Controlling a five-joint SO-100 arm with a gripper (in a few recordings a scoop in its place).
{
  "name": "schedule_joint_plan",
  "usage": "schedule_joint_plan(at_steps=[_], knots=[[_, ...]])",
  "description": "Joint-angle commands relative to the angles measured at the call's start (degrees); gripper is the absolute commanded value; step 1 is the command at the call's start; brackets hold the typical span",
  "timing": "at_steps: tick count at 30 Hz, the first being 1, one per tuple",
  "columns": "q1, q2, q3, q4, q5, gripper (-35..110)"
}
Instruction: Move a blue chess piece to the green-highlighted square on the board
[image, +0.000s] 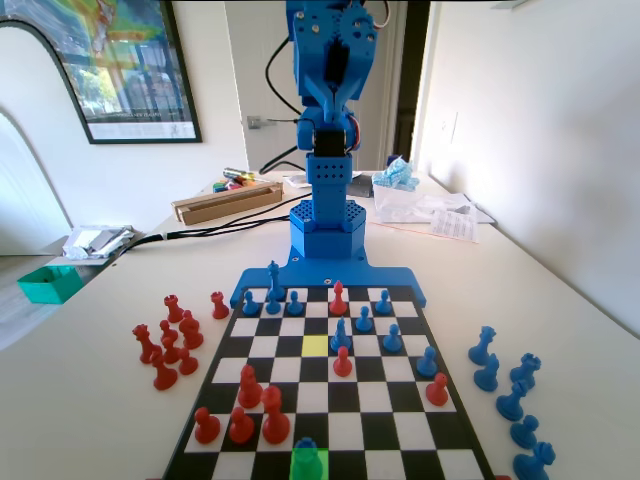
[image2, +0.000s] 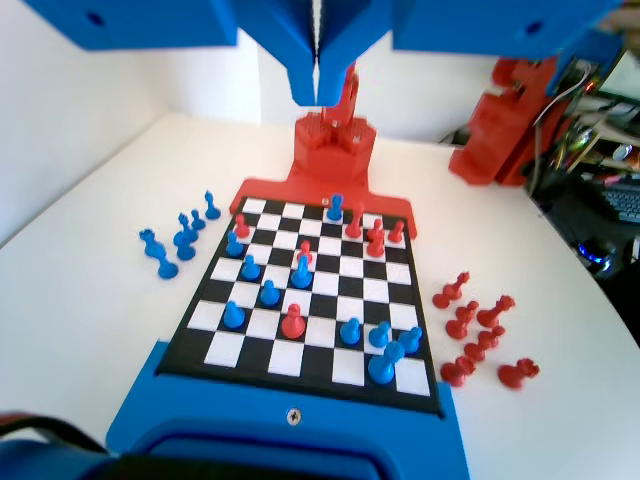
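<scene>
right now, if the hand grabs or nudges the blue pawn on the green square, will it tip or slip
The blue pawn looks like small hard plastic, so it is probably light and stiff. Its wider base should resist tipping, though a push high on the head might topple it. The board looks smooth, so a low nudge would likely slide it.

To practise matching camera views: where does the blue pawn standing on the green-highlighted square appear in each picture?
Fixed view: the blue chess piece is at bottom centre, on the green-highlighted square.
Wrist view: it is at upper centre, in the far row.
Shared landmark: the off-board blue pieces, right in the fixed view, left in the wrist view.
</scene>
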Motion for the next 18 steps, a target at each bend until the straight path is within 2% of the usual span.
schedule_joint_plan(at_steps=[1, 8, 18], knots=[[0.4, 2.3, 0.2, -0.8, -0.7, 1], [2.0, 9.8, 0.4, -2.5, -0.5, 3], [2.2, 9.9, 0.4, -2.5, -0.5, 4]])
